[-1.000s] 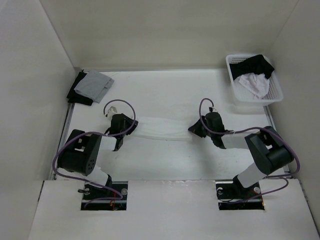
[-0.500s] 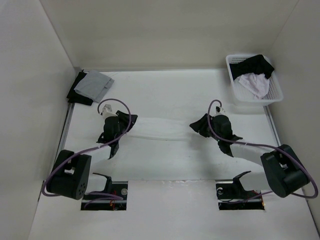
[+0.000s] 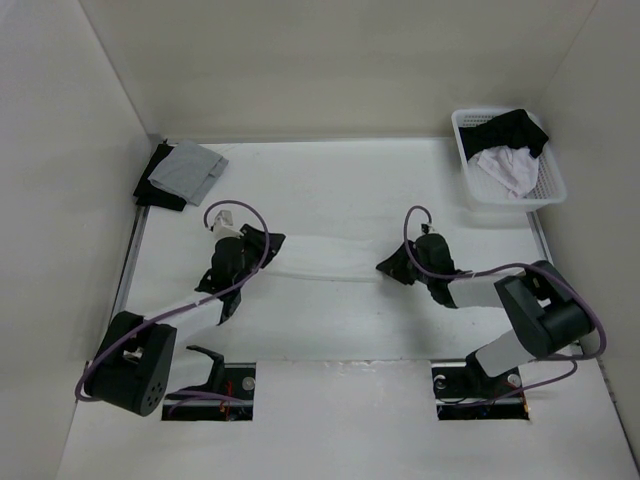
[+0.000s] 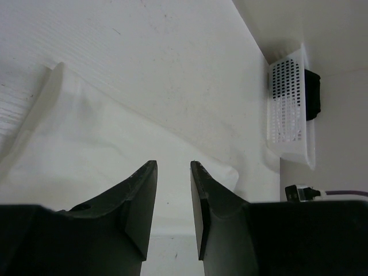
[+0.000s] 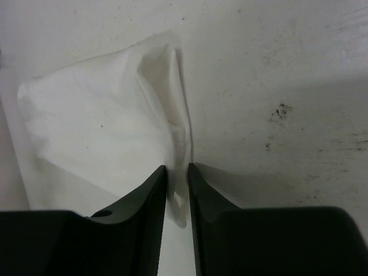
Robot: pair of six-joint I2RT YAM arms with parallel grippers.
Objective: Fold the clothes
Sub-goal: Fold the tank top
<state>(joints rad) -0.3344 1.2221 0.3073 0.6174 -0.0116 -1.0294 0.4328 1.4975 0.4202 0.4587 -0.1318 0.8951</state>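
Far left corner: I see a grey folded cloth (image 3: 193, 168) lying on a black piece (image 3: 158, 190), right against the side wall and well apart from my work.
Left hand (image 4: 173, 167): fingers apart with a clear gap. Nothing sits between them. It hangs over the left end of the clothes.
Left cable (image 3: 240, 212): a purple loop arches above the left wrist, on the far side of the hand, not over the fabric.
Clothes (image 3: 325, 258): the white garment lies flat on the desk (image 3: 330, 190) as a long narrow band, mid-desk, running from one hand to the other. Through the left wrist camera I see its smooth surface and one rounded corner.
Right hand (image 5: 177, 169): fingers close together but not touching, at the right end of the band. A raised ridge of the white fabric runs into the gap. I cannot tell whether the pads press on it or only flank it.
Right cable (image 3: 412, 215): another purple loop, above the right wrist, clear of the garment.
Far right corner: a white mesh basket (image 3: 553, 178) stands near the right wall, well apart from the band. It holds a black garment (image 3: 510, 128) draped over its far rim and a crumpled white cloth (image 3: 505, 165).
In the way: nothing lies on the band between the two hands.
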